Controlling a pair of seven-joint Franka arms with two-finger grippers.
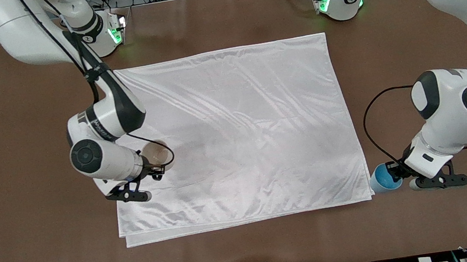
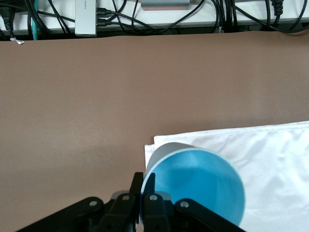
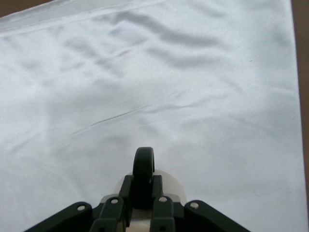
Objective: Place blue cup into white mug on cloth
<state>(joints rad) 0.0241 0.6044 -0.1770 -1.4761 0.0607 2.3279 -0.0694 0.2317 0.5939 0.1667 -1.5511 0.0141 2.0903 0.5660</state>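
Observation:
The white mug (image 1: 157, 155) is held above the cloth (image 1: 251, 124) near its edge at the right arm's end. My right gripper (image 1: 154, 170) is shut on the mug's black handle (image 3: 143, 162); in the right wrist view the gripper (image 3: 143, 181) has a finger on each side of it, over the mug's rim (image 3: 175, 187). The blue cup (image 1: 384, 178) is held tilted above the table beside the cloth's near corner at the left arm's end. My left gripper (image 1: 397, 170) pinches its rim, one finger inside and one outside, as seen in the left wrist view (image 2: 144, 176) with the cup (image 2: 198, 188).
The brown table (image 1: 16, 179) surrounds the cloth, whose folded layers show at its near edge (image 1: 246, 223). The cloth's corner (image 2: 159, 142) lies under the cup's side in the left wrist view. Cables and a power strip (image 2: 87, 19) run along the table's near edge.

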